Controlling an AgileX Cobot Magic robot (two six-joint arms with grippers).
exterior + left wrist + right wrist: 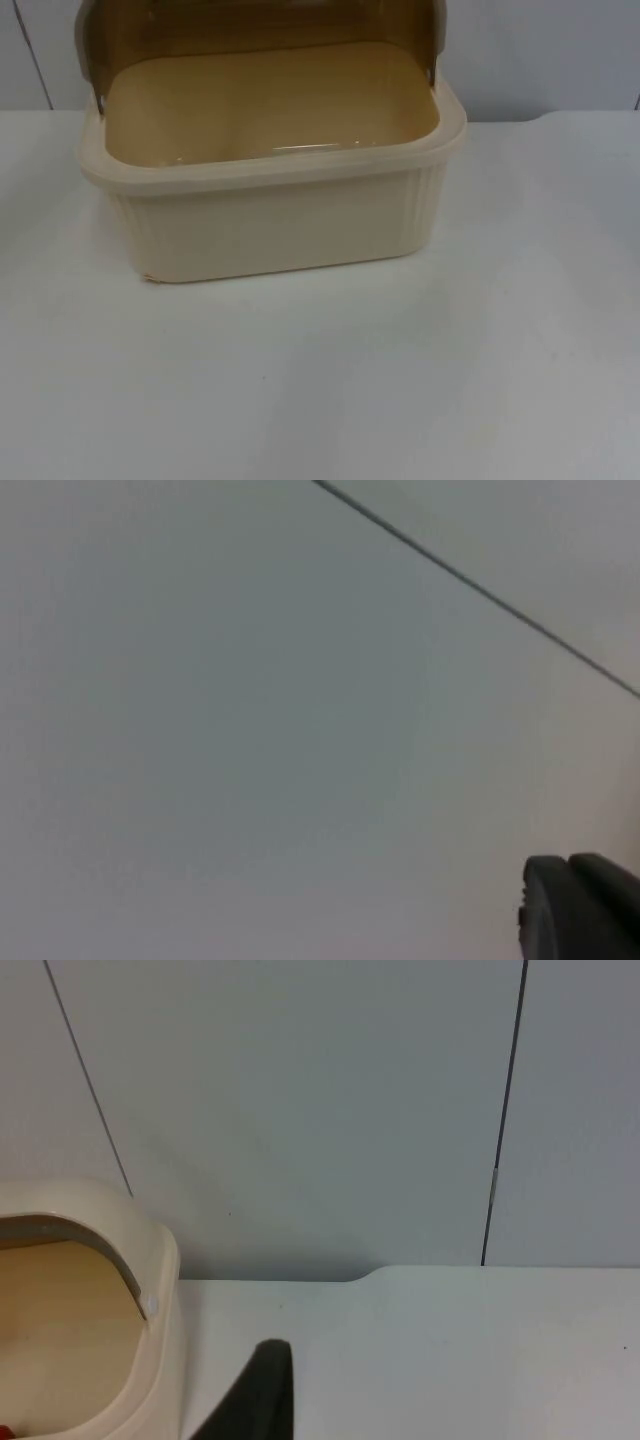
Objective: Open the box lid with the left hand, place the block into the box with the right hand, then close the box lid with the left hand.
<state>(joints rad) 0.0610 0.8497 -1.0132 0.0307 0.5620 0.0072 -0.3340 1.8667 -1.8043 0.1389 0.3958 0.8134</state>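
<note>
Right wrist view: right gripper's fingertip (262, 1390) sits just beside the open box (270, 215), lid (260, 30) raised; the right gripper is open, the left nearly closed.

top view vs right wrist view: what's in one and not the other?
Top view alone: the whole cream box, with its ribbed front wall, bare tan floor and the brownish lid standing open behind it.

Right wrist view alone: a small red spot at the picture's edge inside the box, too little to identify, a black fingertip of the right gripper beside the box, and two dark seams in the partition wall.

Both: the box's rim and interior, the white table and the grey wall.
</note>
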